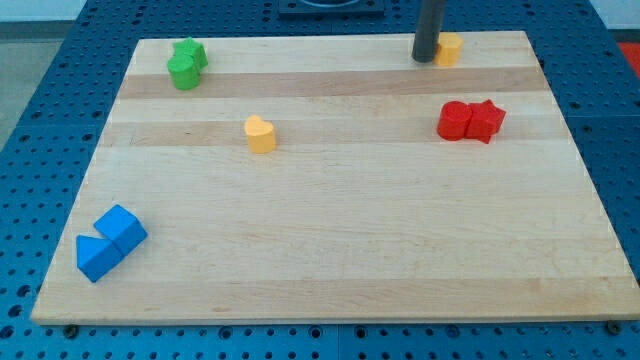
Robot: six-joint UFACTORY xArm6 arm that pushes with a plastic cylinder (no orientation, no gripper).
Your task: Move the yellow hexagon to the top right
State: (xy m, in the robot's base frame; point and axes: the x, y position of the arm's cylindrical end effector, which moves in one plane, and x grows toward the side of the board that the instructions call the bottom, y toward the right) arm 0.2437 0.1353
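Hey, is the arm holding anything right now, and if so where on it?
Nothing is held. My tip only rests against the view's left side of the yellow hexagon, near the board's top right.

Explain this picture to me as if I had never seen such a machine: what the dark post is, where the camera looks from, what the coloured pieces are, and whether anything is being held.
There is one picture, looking down at an angle on a wooden board; where the camera is mounted is not on record. The dark post at the view's top is the rod that ends my robot arm. It has no hand, so it holds nothing; it only pushes. My tip touches the board right beside the yellow hexagon, on that block's left, near the top right corner. Elsewhere lie small blocks: a yellow heart-like block near the middle, two green blocks together at the top left, two red blocks touching at the right, and two blue blocks touching at the bottom left.
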